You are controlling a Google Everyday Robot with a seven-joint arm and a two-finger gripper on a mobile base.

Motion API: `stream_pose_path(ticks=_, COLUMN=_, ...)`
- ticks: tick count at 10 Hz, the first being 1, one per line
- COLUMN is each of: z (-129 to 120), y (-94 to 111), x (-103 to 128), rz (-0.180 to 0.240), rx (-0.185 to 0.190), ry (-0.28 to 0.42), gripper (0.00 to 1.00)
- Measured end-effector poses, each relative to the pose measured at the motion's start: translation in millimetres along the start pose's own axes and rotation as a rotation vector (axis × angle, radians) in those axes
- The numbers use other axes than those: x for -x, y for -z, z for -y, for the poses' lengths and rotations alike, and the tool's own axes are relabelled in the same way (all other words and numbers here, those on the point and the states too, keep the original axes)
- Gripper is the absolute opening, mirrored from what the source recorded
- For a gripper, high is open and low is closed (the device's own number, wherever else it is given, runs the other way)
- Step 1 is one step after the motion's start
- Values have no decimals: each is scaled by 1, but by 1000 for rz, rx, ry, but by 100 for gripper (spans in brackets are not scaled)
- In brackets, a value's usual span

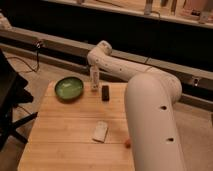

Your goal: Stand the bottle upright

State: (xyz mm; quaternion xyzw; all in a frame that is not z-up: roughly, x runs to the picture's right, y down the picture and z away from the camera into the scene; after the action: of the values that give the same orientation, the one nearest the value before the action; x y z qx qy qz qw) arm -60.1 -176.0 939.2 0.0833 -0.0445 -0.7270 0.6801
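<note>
The slim whitish bottle [94, 80] stands upright at the far edge of the wooden table [60, 130], between the green bowl [69, 88] and the small black block [105, 92]. My gripper [94, 71] is at the end of the white arm, right above and around the bottle's top.
A flat pale slab [100, 131] lies near the table's middle front. A small orange thing [128, 143] sits at the table's right edge beside my arm's large white body [152, 125]. A dark chair [10, 95] stands to the left. A rail runs behind the table.
</note>
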Motion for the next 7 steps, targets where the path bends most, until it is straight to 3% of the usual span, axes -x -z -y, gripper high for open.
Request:
stream_pose_path(ticks=3, z=3, y=-2, x=2, rz=-1, rx=11, ry=2, gripper=58)
stream_pose_path(ticks=4, z=2, y=-3, x=2, rz=-8, rx=15, ry=-3, gripper=63)
stream_pose_path(ticks=7, z=0, y=-4, x=0, rz=-19, rx=22, ry=-8, gripper=63)
